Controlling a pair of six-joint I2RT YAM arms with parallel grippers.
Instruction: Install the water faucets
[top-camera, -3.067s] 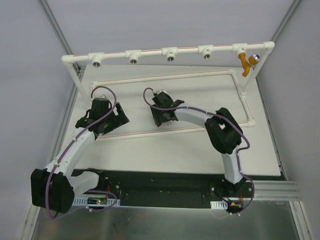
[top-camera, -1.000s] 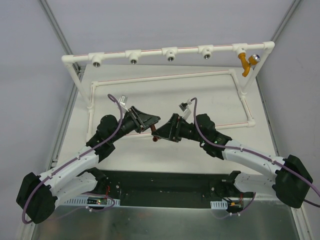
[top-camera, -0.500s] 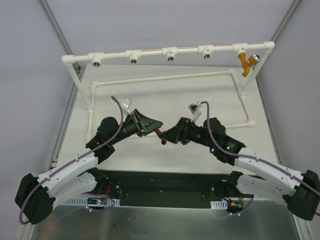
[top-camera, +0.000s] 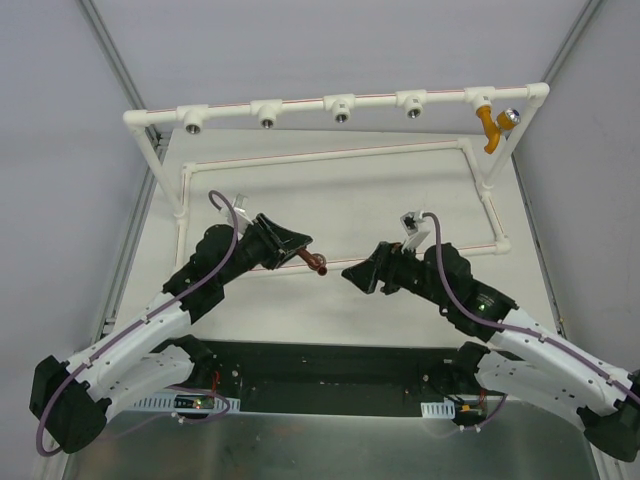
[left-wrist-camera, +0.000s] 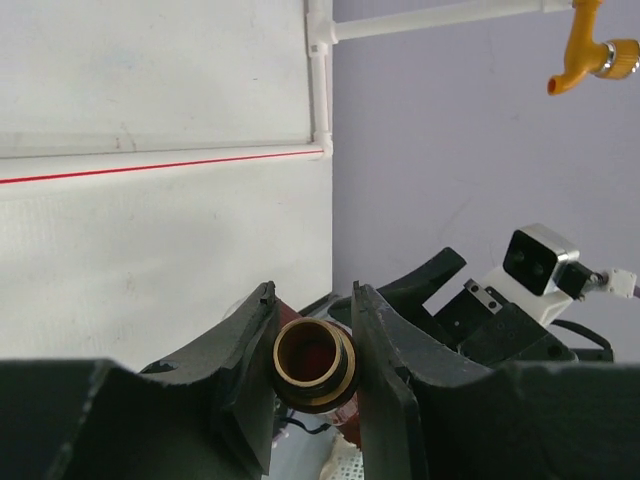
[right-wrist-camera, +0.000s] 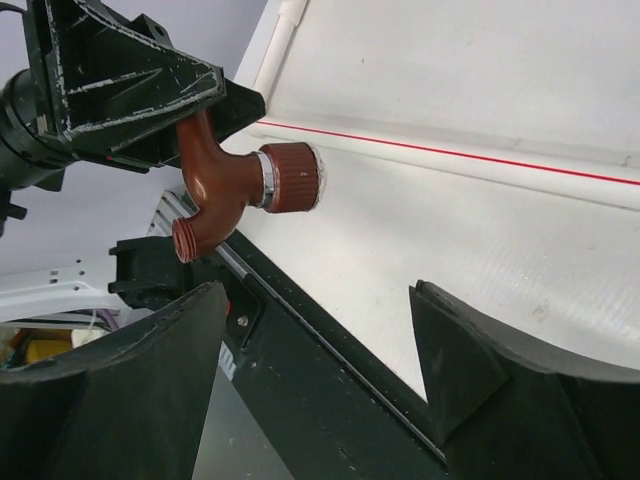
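A dark reddish-brown water faucet (top-camera: 316, 264) hangs above the middle of the white board, with my left gripper (top-camera: 303, 254) shut on it. In the left wrist view its brass-ringed round end (left-wrist-camera: 312, 354) sits squeezed between both fingers. The right wrist view shows the same faucet (right-wrist-camera: 240, 188), bent spout down, sticking out of the left gripper (right-wrist-camera: 150, 95). My right gripper (top-camera: 352, 276) stands open and empty a short way right of it, fingertips (right-wrist-camera: 318, 300) apart from the faucet. An orange-yellow faucet (top-camera: 490, 126) sits in the rightmost tee of the back pipe rail and shows again in the left wrist view (left-wrist-camera: 590, 58).
Several white tee sockets (top-camera: 267, 113) with metal-ringed holes line the raised back rail. A low white pipe frame (top-camera: 330, 154) with a red line borders the board. A black strip (top-camera: 330, 365) holds both arm bases at the near edge.
The right gripper has opened and drawn back to the right, away from the reddish-brown faucet. The left gripper has risen and closed on the faucet.
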